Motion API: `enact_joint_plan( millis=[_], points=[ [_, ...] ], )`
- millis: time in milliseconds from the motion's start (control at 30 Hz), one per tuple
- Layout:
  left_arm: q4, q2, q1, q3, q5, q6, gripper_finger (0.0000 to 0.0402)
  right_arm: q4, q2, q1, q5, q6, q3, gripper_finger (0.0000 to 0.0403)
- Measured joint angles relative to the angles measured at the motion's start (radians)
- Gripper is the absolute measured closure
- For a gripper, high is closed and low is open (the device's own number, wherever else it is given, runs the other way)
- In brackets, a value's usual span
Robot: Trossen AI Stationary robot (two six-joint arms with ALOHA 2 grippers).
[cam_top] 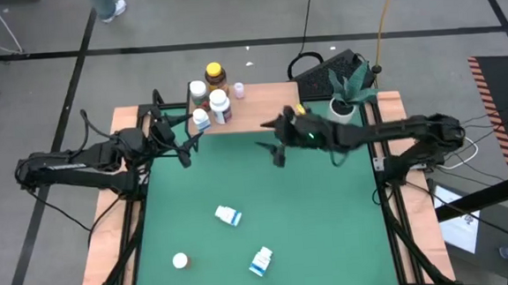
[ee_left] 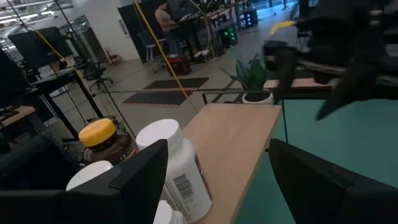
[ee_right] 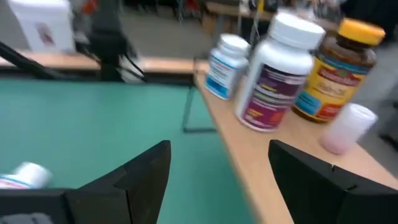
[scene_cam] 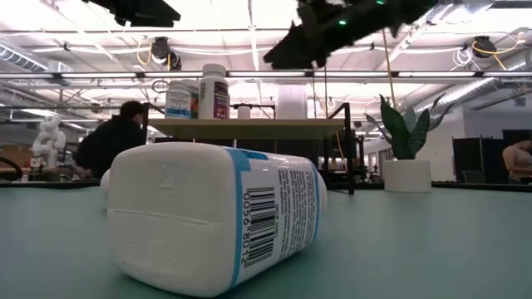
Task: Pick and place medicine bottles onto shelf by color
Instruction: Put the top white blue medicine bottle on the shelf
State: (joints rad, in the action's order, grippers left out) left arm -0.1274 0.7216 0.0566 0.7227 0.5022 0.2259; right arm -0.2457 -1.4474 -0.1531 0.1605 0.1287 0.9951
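From above, bottles (cam_top: 209, 99) crowd the shelf's (cam_top: 265, 106) left end; three more lie near the surface's (cam_top: 329, 217) front edge. Left gripper (cam_top: 186, 149) and right gripper (cam_top: 277, 152) hover released, empty. Wrist views show spread fingers.

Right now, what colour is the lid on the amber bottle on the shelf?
Yellow. The amber bottle shows it best in the right wrist view.

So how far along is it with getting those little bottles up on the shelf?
About halfway, it seems. Several bottles, including the amber bottle, already stand clustered at one end of the shelf. Both grippers, left and right, are open and empty beside it. Three bottles still lie on the green mat, like the blue-labelled one.
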Motion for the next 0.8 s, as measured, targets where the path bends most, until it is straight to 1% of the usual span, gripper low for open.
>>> enact_joint_plan(
  millis=[133, 200, 267, 367, 467, 600, 733, 800],
  points=[
    [-0.001, 0.000, 0.000, 0.000, 0.000, -0.001, 0.0119, -0.257, 0.067, 0.051, -0.004, -0.004, -0.200, 0.0136],
    [0.004, 0.000, 0.000, 0.000, 0.000, -0.001, 0.0119, -0.314, 0.093, 0.068, -0.006, -0.012, -0.266, 0.0136],
    [0.006, 0.000, 0.000, 0.000, 0.000, 0.000, 0.0119, -0.320, 0.106, 0.084, -0.028, -0.030, -0.304, 0.0136],
    [0.011, 0.000, 0.000, 0.000, -0.001, 0.001, 0.0119, -0.311, 0.104, 0.115, -0.079, -0.074, -0.329, 0.0136],
    [0.011, 0.000, 0.000, 0.000, -0.003, -0.017, 0.0119, -0.304, 0.081, 0.162, -0.110, -0.083, -0.328, 0.0136],
    [0.003, 0.000, -0.021, 0.000, -0.006, -0.137, 0.0119, -0.297, 0.051, 0.247, -0.113, -0.052, -0.319, 0.0136],
    [-0.005, 0.016, -0.091, 0.000, -0.014, -0.230, 0.0119, -0.290, 0.013, 0.347, -0.117, -0.005, -0.291, 0.0136],
    [-0.004, 0.038, -0.143, 0.000, -0.023, -0.251, 0.0119, -0.288, -0.014, 0.394, -0.144, 0.018, -0.268, 0.0136]
  ],
)
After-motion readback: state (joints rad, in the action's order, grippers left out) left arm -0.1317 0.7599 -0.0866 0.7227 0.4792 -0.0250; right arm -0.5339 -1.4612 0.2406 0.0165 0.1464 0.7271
